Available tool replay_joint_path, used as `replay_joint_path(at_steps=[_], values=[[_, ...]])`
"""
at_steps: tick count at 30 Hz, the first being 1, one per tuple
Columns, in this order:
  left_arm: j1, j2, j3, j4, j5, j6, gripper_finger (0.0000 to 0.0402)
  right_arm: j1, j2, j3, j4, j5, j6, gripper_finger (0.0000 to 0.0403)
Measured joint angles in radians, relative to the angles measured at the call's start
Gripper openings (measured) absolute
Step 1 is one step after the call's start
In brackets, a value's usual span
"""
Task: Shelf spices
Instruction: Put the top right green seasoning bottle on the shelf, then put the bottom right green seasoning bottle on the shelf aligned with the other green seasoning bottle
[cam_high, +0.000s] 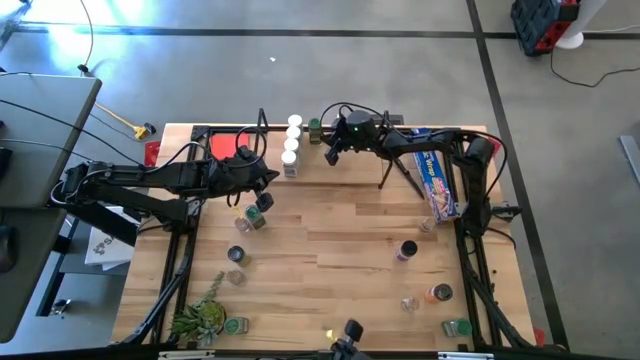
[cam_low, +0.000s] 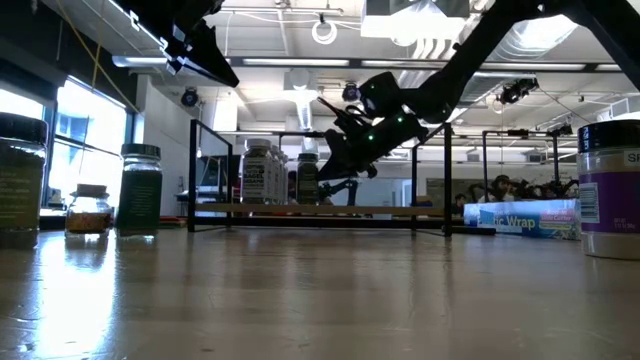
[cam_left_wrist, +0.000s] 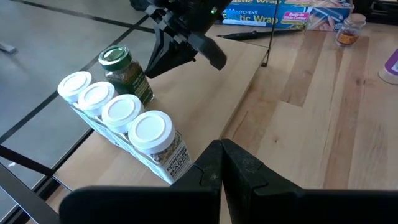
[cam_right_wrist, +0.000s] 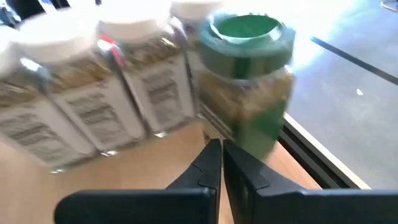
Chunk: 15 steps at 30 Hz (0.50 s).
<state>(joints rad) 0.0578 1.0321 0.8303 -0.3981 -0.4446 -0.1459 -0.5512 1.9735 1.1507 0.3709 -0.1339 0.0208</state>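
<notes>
At the upper middle of the high view, four white-capped spice jars stand in a touching row on the shelf, a low rack with a light wooden board and thin black wire uprights along the far edge of the wooden surface. A green-capped spice jar stands just beside the far end of that row.

The right gripper hangs just beside the green-capped jar, its fingers pressed together and holding nothing; in its wrist view the green cap fills the upper centre, close ahead of the fingertips. The left gripper sits near the lower end of the white-capped row, also fully closed and empty; its wrist view shows all four white caps and the green-capped jar at left, with the right arm above them.

Other spice jars stand scattered over the surface: a dark-capped jar and another jar just below the left gripper, two more at lower left, a green-capped one beside a green plant at bottom left, and at right a black-topped jar, an orange-topped jar and a green-topped jar. A long blue plastic-wrap box lies at upper right. A flat red square lies at the shelf's left end.
</notes>
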Motion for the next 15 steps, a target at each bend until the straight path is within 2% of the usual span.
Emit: replay_joint_path(at_steps=[3,6,11,15], values=[[0.000,0.000,0.000,-0.001,0.000,0.000,0.0000,0.025,-0.045,0.000,-0.030,-0.003,-0.003,0.0011],[0.000,0.000,0.000,0.000,0.000,0.000,0.0000,0.063,-0.123,0.000,-0.141,0.007,-0.031,0.0011],[0.000,0.000,0.000,-0.001,0.000,0.000,0.0000,0.159,-0.350,0.000,-0.523,0.152,-0.135,0.0011],[0.000,0.000,0.000,0.000,0.000,0.000,0.0000,0.235,-0.561,0.000,-0.850,0.257,-0.123,0.0011]])
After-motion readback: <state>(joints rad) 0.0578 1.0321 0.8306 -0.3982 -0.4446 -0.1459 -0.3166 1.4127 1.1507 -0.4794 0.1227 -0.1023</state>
